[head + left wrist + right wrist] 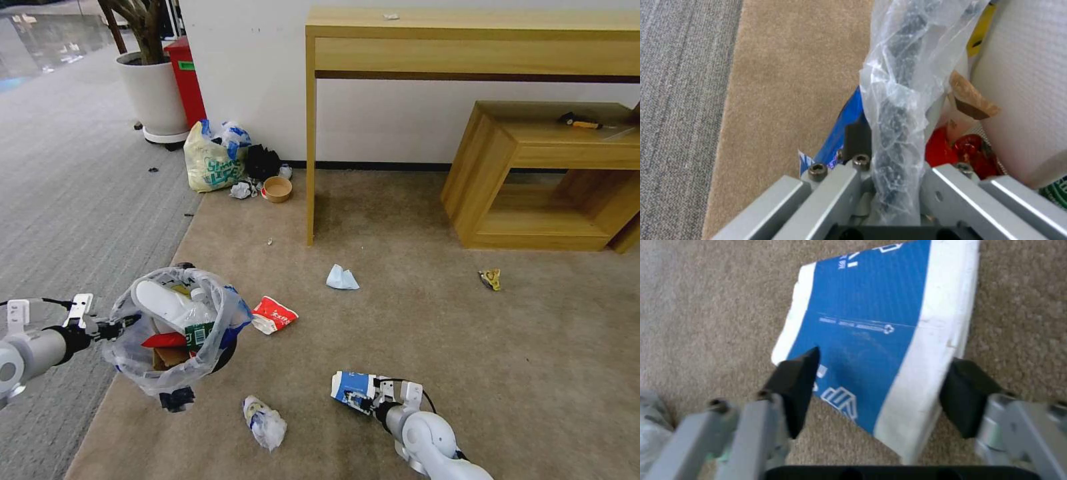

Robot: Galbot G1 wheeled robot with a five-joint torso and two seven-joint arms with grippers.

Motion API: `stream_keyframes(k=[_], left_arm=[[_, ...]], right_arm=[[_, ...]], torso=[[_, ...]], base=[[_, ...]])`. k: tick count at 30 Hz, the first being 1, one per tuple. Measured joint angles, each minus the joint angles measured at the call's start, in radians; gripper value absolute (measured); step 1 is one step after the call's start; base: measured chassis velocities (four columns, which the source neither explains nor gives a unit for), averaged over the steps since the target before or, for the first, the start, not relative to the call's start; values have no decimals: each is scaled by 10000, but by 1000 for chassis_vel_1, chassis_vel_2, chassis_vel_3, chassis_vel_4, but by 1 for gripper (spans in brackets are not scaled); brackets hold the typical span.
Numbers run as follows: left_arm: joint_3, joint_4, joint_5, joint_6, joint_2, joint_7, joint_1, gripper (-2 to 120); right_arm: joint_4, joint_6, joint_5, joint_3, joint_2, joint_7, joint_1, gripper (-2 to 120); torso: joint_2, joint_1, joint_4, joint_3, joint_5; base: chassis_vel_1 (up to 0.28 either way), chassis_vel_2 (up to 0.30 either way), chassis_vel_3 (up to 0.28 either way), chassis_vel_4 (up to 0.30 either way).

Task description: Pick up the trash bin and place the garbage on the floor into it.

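The trash bin [175, 328], black and lined with a clear bag, hangs just above the carpet edge. My left gripper [123, 325] is shut on its bag-wrapped rim [898, 110]. Inside lie a white slipper [159, 300], a bottle [197, 315], something red and brown cardboard. My right gripper [365, 399] is low over the carpet, open, its fingers [795, 383] on either side of the near end of a crushed blue carton [871, 323]. More garbage lies around: a red wrapper [274, 314], a pale tissue [342, 278], a crumpled white wad [265, 421] and a yellow scrap [490, 279].
A yellowish green-printed shopping bag [212, 163], a small bowl [277, 189] and crumpled bits sit by the wall. A wooden console table [311, 133] and low wooden shelf [533, 173] stand at the back right. A white planter [153, 93] stands at the back left.
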Motion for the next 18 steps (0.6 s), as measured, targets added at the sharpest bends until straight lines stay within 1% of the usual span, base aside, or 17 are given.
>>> stream_keyframes(k=[1,3,4,5,6,8,9,12,13,15,16,17,18], left_arm=[[0,0,0,0,0,0,0,0],[5,-30,0,0,1,-4,0,0],[8,-43,0,1,1,-6,0,0],[14,-67,1,0,0,-8,0,0],[14,-67,1,0,0,-8,0,0],[24,-124,5,0,-11,-23,0,0],[24,-124,5,0,-11,-23,0,0],[26,-175,6,0,-13,-27,-6,0],[26,-175,6,0,-13,-27,-6,0],[26,-185,6,0,-12,-33,-12,0],[26,-185,6,0,-12,-33,-12,0],[26,-208,8,0,-15,-35,-11,0],[26,-227,10,0,-25,-36,-7,0]], right_arm=[[0,0,0,0,0,0,0,60],[-113,74,-68,6,24,-149,46,53],[-164,99,-95,11,34,-214,69,45],[-235,140,-120,17,49,-309,96,40],[-235,140,-120,17,49,-309,96,40],[-357,213,-198,41,70,-577,136,29],[-357,213,-198,41,70,-577,136,29],[-398,230,-229,61,81,-728,147,15],[-398,230,-229,61,81,-728,147,15],[-411,265,-324,63,103,-839,121,5],[-411,265,-324,63,103,-839,121,5],[-412,284,-367,63,110,-872,99,0],[-411,295,-388,63,115,-882,88,0]], torso=[[0,0,0,0,0],[0,0,0,0,0],[0,0,-1,0,0],[0,0,0,0,-1],[0,0,0,0,-1],[0,0,-1,0,0],[0,0,-1,0,0],[0,0,-1,0,-1],[0,0,-1,0,-1],[0,0,-1,0,-1],[0,0,-1,0,-1],[0,0,0,0,-1],[0,0,-1,-1,0]], base=[[0,0,0,0],[0,0,0,0],[0,0,0,0],[0,0,0,0],[0,0,0,0],[0,0,0,0],[0,0,0,0],[0,0,0,0],[0,0,0,0],[0,0,0,0],[0,0,0,0],[0,0,0,0],[0,0,0,0]])
